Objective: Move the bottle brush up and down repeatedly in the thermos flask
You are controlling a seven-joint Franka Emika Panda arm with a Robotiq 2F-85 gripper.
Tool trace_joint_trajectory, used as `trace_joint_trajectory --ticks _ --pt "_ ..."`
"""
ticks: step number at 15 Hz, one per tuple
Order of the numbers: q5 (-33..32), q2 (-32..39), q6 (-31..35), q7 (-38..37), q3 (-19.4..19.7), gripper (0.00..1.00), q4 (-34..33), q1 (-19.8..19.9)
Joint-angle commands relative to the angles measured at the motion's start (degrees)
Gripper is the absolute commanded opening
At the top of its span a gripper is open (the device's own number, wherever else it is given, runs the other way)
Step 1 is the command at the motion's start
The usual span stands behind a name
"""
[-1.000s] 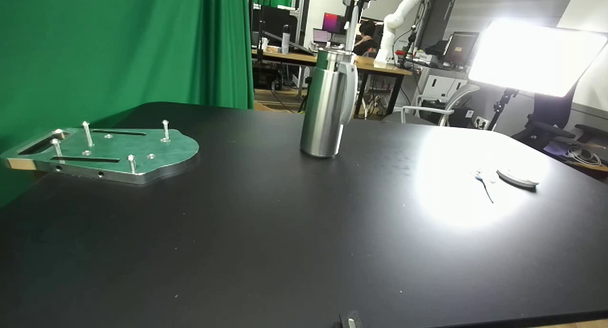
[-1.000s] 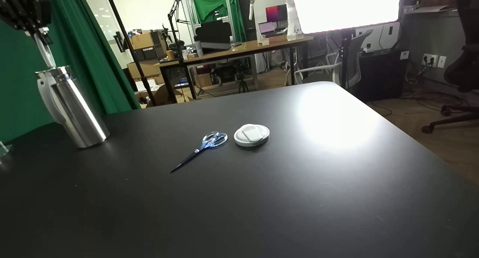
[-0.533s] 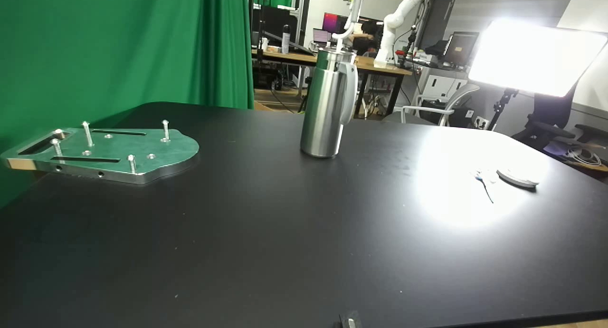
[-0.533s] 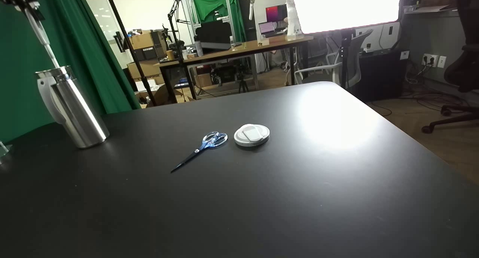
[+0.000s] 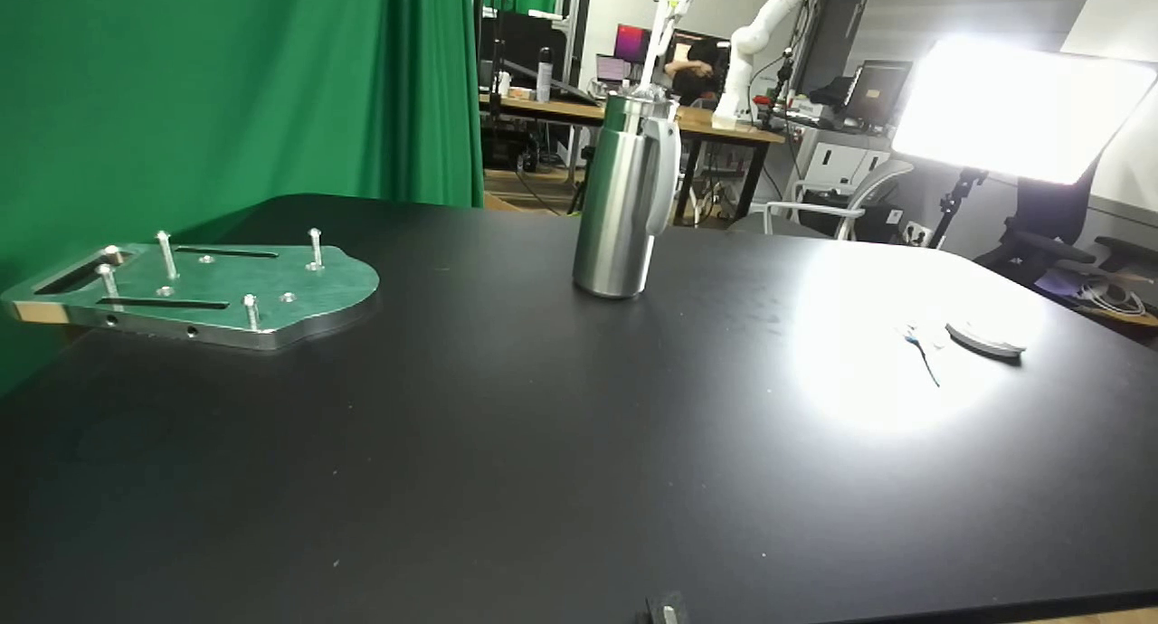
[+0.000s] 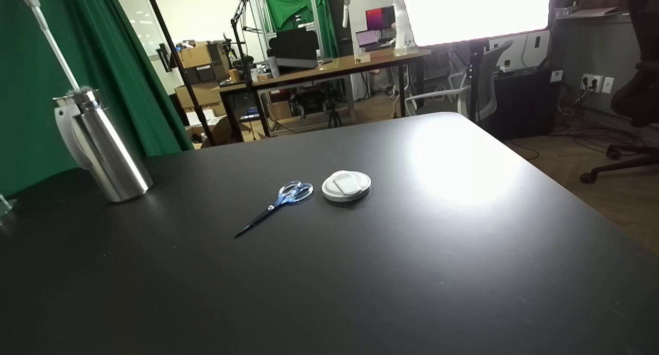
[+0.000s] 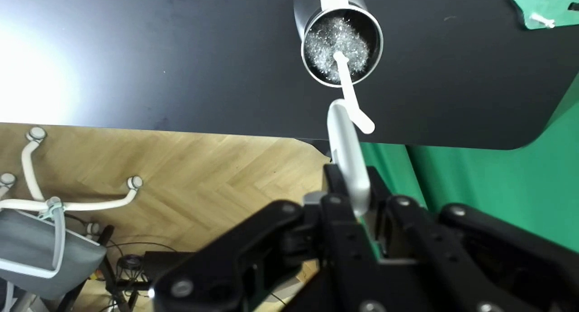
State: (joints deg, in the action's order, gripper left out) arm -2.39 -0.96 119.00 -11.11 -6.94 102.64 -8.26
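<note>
Gripper [image 7: 352, 178] clamped on brush handle [image 7: 345, 140], likely to leave shaft [image 7: 348, 83] free for reaching deep; bristles [image 7: 337, 36] at mouth of flask [image 5: 618, 212], probably top of stroke.

It's a robotics lab — white robot arm [image 5: 749, 43] on a desk [image 5: 704, 126], softbox light [image 5: 1022, 108], green curtain [image 5: 235, 81].

My gripper [image 7: 355, 181]: matt, with bare-metal screws [image 7: 183, 287] | my bottle brush [image 7: 346, 135]: smooth plastic look, rough glinting bristles [image 7: 328, 45] | thermos flask [image 5: 617, 208]: shiny smooth metal, its handle [image 5: 667, 176] dull plastic to my eye | tabletop [image 5: 507, 425]: smooth, satin sheen | scissors [image 6: 272, 207]: glossy, part see-through plastic | lid [image 6: 346, 188]: smooth plastic | plate [image 5: 226, 280]: metal, glossy top | curtain [image 5: 271, 90]: matt, folded cloth | floor [image 7: 217, 167]: wood-look
</note>
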Motion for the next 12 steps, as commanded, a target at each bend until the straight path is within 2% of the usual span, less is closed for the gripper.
trace_joint_trajectory --ticks 1,7,12 --pt "0.36 -1.71 -1.54 0.43 -0.10 0.04 -1.81 0.52" --pt "0.61 0.00 0.87 0.38 -0.37 0.04 1.36 0.36" --pt "-0.10 4.17 1.94 -0.30 -0.67 0.04 4.25 -0.09"
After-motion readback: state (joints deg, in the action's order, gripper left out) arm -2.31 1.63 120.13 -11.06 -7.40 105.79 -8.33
